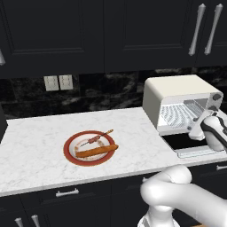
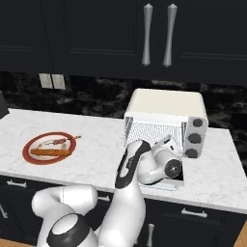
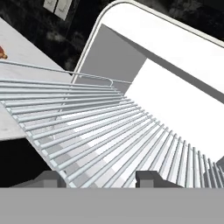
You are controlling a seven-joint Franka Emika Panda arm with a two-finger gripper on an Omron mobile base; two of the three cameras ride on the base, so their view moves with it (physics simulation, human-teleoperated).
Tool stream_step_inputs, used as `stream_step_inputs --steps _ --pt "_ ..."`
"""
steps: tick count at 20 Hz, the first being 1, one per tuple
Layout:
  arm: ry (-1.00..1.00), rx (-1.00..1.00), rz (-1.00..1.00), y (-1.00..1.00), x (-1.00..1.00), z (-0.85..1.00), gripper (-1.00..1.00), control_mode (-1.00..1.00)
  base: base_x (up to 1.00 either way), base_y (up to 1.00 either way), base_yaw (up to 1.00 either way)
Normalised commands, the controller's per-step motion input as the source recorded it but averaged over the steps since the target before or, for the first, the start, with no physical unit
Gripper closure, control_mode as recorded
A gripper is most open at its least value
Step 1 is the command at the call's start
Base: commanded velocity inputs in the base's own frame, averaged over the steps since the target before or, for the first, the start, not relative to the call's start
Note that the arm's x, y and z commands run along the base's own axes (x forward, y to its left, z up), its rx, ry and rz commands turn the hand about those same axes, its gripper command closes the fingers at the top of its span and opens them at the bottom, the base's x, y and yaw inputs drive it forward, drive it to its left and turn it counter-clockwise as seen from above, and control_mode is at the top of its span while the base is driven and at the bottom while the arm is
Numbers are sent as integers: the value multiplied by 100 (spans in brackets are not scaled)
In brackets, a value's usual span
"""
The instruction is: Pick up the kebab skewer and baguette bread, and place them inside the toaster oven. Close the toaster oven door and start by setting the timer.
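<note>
At the front edge of the white marble worktop, the pincer sits at the mouth of the toaster oven, its two dark tips parted with nothing between them, looking straight in over the wire rack. The toaster oven door hangs fully open, lying flat toward the worktop's edge, dark glass facing up.

Well apart to the left, a red-rimmed plate carries both foods. The baguette bread lies on the nearer side of the plate, its long axis running left to right and rising slightly toward the oven side. Just behind it, the kebab skewer lies roughly parallel but tilted more steeply, its bare stick end pointing up-right past the plate's rim toward the back wall.

Farther back, two pale wall outlets sit on the dark backsplash, under black upper cabinets.
</note>
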Motion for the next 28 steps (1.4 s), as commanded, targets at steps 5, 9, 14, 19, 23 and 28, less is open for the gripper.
stream_step_inputs --steps 5,9,14,19,23,28 --pt "6 0 -5 -8 -21 0 -100 -100 0 0 0" --pt "3 0 -3 -8 -23 0 -100 -100 0 0 0" --pt "2 4 0 -11 -24 24 -100 -100 0 0 0" --pt "4 4 0 10 -31 47 -100 -100 0 0 0" --pt "25 2 -6 46 -43 37 -100 -100 0 0 0" --pt "27 1 -14 67 -30 27 -100 -100 0 0 0"
